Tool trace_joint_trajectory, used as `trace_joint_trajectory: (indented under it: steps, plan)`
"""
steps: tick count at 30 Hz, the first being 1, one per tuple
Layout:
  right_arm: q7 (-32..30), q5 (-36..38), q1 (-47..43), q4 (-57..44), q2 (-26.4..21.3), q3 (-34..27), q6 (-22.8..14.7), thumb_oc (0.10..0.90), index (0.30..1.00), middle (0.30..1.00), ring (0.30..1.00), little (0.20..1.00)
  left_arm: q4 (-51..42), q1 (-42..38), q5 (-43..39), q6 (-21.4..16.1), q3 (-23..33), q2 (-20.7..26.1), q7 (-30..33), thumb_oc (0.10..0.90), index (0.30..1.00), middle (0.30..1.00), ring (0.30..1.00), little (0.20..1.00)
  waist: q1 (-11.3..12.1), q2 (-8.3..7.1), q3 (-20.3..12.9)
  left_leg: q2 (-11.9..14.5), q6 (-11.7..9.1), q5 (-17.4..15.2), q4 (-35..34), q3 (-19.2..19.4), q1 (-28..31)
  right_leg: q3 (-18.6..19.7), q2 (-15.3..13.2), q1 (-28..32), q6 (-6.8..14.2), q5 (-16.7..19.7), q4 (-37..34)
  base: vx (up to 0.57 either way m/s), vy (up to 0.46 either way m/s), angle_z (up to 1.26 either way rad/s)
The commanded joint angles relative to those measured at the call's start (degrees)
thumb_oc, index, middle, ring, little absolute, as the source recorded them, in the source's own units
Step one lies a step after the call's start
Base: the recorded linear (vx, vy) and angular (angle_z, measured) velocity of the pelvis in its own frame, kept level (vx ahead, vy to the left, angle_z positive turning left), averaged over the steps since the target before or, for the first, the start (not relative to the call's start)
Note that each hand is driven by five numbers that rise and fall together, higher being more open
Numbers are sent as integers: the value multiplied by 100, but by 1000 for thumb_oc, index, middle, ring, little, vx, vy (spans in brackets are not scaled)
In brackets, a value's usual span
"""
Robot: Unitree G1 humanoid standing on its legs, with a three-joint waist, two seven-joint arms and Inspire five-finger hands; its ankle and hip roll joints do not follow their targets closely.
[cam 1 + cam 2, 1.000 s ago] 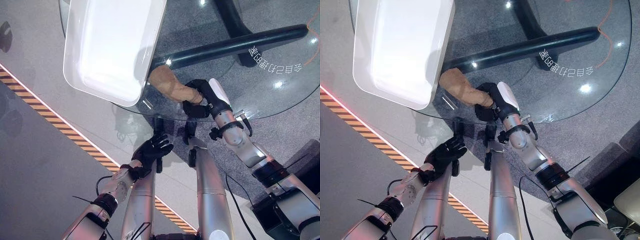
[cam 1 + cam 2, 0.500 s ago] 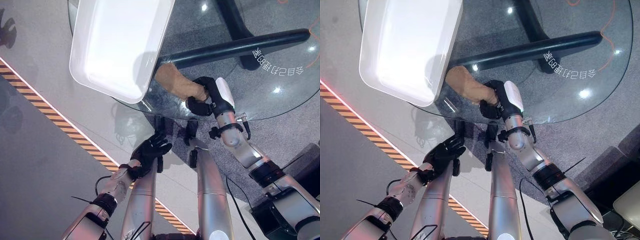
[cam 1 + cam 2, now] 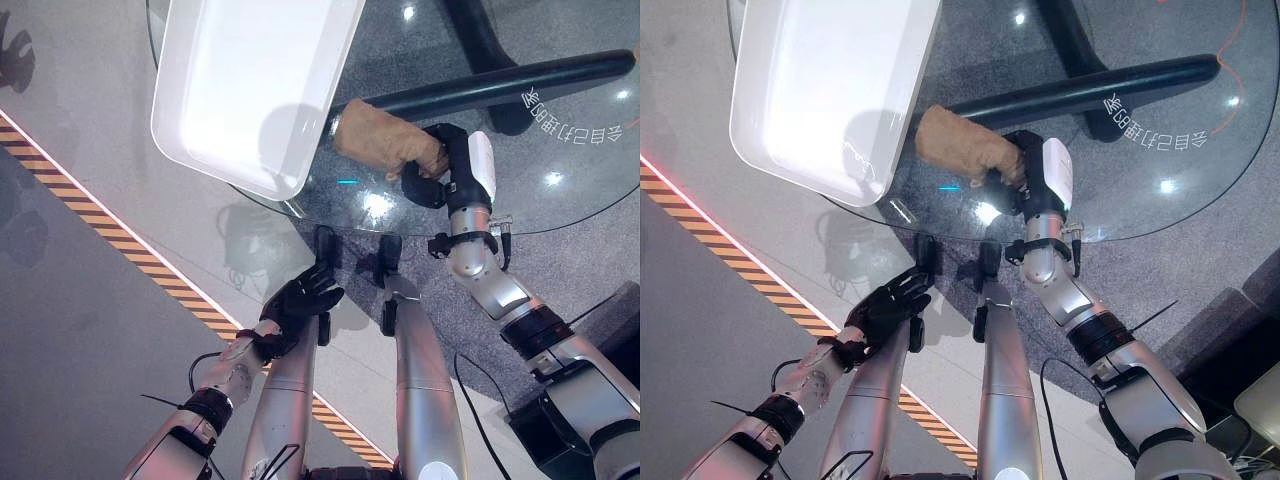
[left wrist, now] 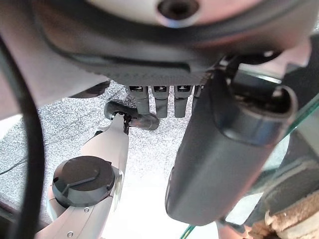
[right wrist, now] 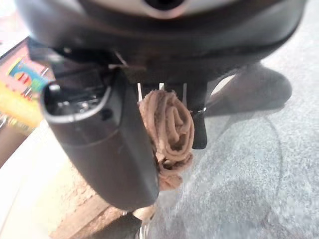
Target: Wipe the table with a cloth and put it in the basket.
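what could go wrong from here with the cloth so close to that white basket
The right hand grips the brown cloth by one end, so the loose end could snag the white basket rim beside it. The basket overhangs the glass table edge, so a nudge might tip it off.

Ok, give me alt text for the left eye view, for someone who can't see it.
The robot's right hand grips a bunched brown cloth on a round glass table, beside a white basket resting on the tabletop. The left hand hangs below the table's near edge with relaxed fingers, holding nothing.
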Motion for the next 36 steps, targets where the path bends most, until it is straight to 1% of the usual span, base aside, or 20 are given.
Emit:
trace_joint_trajectory:
  steps: [1, 5, 9, 12, 15, 20, 23, 24, 25, 27, 30, 33, 36]
  plan:
    - [-1136, 411, -239, 575, -1015, -1279, 365, 100, 300, 300, 300, 200, -113, 931, -81, 2, -174, -126, -246, 800, 900, 900, 900, 900, 12, 42, -89, 18, 417, -838, 1106, -121, -64, -107, 147, 283, 479, 887, -979, 0, 0, 0]
    - [-1448, 642, -161, 635, -1049, -1459, 219, 100, 300, 300, 300, 200, -150, 981, -69, -30, -181, -117, -231, 800, 900, 900, 900, 900, 6, 46, -89, 17, 414, -843, 1085, -107, -46, -102, 147, 309, 477, 898, -1020, 0, 0, 0]
    - [-1868, 841, -67, 708, -1049, -1739, -116, 100, 300, 300, 300, 200, -200, 1012, -73, -37, -190, -109, -189, 800, 900, 900, 900, 900, -15, 56, -89, 18, 413, -858, 1075, -102, -28, -75, 158, 330, 471, 894, -1042, 2, -3, -2]
    - [-2052, 877, -54, 694, -1042, -1847, -186, 100, 300, 300, 300, 200, -202, 1027, -82, -46, -197, -115, -184, 800, 900, 900, 900, 900, -20, 67, -89, 21, 413, -859, 1066, -94, -12, -66, 159, 345, 468, 892, -1049, 4, -2, -7]
    - [-2426, 955, -29, 655, -1030, -2049, -364, 100, 300, 300, 300, 200, -217, 1040, -82, -34, -188, -115, -175, 800, 900, 900, 900, 900, -29, 87, -89, 19, 413, -866, 1064, -90, 7, -47, 169, 365, 463, 882, -1048, 4, -3, -5]
    - [-2651, 945, 31, 596, -1013, -2232, -447, 100, 300, 300, 300, 200, -216, 1026, -99, -5, -192, -111, -171, 800, 900, 900, 900, 900, -44, 105, -89, 8, 419, -859, 1046, -85, 26, -32, 170, 376, 458, 889, -1065, 1, -1, -1]
    - [-2920, 1051, 24, 657, -996, -2290, -546, 100, 300, 300, 300, 200, -200, 1023, -74, -6, -181, -135, -174, 800, 900, 900, 900, 900, -39, 120, -89, 13, 417, -869, 1052, -81, 27, -25, 168, 383, 449, 885, -1074, 0, 0, 0]
    - [-3137, 1038, 57, 716, -974, -2367, -650, 100, 300, 300, 300, 200, -189, 1032, -65, -20, -190, -151, -167, 800, 900, 900, 900, 900, -40, 123, -89, 16, 415, -874, 1057, -81, 36, -21, 162, 402, 447, 878, -1079, 0, 0, 0]
    - [-3154, 1036, 60, 721, -972, -2372, -660, 100, 300, 300, 300, 200, -187, 1032, -65, -21, -192, -151, -168, 800, 900, 900, 900, 900, -39, 123, -89, 16, 414, -875, 1057, -81, 37, -20, 162, 404, 447, 878, -1080, 0, 0, 0]
    - [-3609, 997, 93, 758, -933, -2538, -791, 100, 300, 300, 300, 200, -142, 1038, -78, -65, -228, -171, -177, 800, 900, 900, 900, 900, -41, 135, -89, 0, 420, -880, 1043, -91, 67, -15, 167, 428, 442, 882, -1092, 7, -3, -2]
    - [-3929, 945, 75, 776, -888, -2651, -976, 100, 300, 300, 300, 200, -162, 1035, -78, -54, -261, -189, -149, 800, 900, 900, 900, 900, -35, 154, -89, -11, 424, -882, 1044, -105, 65, -2, 169, 433, 435, 878, -1099, 6, -1, -2]
    - [-4051, 860, 57, 702, -856, -2733, -1110, 100, 300, 300, 300, 200, -167, 1037, -74, -43, -270, -199, -140, 800, 900, 900, 900, 900, -35, 164, -89, -21, 428, -879, 1049, -113, 65, 7, 175, 436, 433, 881, -1098, 0, 0, 0]
    - [-3887, 810, -16, 662, -846, -2689, -1157, 100, 300, 300, 300, 200, -176, 986, -113, -5, -294, -207, -119, 800, 900, 900, 900, 900, -35, 181, -89, -34, 429, -866, 1062, -122, 41, 23, 173, 422, 425, 882, -1098, 0, 0, 0]
